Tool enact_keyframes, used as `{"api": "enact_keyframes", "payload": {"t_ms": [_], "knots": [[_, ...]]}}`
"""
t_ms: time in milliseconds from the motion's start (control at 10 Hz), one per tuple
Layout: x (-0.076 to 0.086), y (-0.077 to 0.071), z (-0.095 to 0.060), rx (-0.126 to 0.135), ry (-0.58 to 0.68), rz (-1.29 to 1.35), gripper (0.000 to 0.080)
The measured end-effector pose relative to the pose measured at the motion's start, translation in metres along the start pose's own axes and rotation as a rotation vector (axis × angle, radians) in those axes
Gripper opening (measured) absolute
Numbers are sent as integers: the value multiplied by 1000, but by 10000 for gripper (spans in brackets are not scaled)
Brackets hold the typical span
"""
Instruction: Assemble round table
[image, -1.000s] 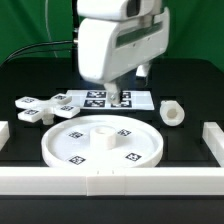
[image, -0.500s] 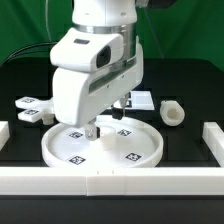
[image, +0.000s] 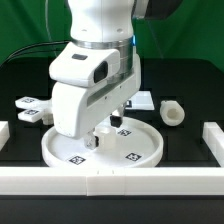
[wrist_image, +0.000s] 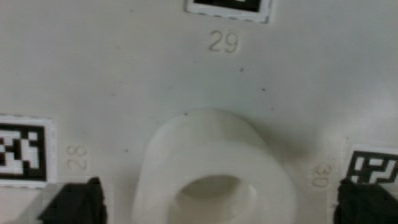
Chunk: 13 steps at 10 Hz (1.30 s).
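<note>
We judge the step in hand to be grasping the large white rimmed round plastic disc (image: 152, 146), the tabletop of the round table. It lies flat on the black worktop (image: 190, 90), near the long white front border rail (image: 110, 181). The gripper (image: 105, 132) hangs low over the disc's middle. In the wrist view its jaws stand apart, one dark fingertip (wrist_image: 73, 202) on each side of the raised central hub (wrist_image: 214, 165), with a gap to the hub on both sides; nothing is held. The short white cylindrical leg (image: 171, 113) lies on the exterior view's right, apart from the disc, and the white cross-shaped piece (image: 33, 108) on its left. The next move, we think, calls for a centred descent and an even closing on the hub.
</note>
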<state>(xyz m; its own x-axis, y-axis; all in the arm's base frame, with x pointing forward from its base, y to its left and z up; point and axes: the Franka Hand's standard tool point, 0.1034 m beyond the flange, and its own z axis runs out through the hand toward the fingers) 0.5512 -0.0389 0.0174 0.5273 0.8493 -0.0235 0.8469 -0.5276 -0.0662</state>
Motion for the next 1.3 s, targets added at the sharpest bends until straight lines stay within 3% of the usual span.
{"api": "enact_keyframes", "payload": {"t_ms": [300, 500, 1200, 1300], "knots": [[0, 1, 2, -4, 4, 0, 649], [0, 1, 2, -5, 4, 0, 404], [1, 0, 1, -6, 4, -1, 407], [11, -4, 1, -5, 6, -12, 409]]}}
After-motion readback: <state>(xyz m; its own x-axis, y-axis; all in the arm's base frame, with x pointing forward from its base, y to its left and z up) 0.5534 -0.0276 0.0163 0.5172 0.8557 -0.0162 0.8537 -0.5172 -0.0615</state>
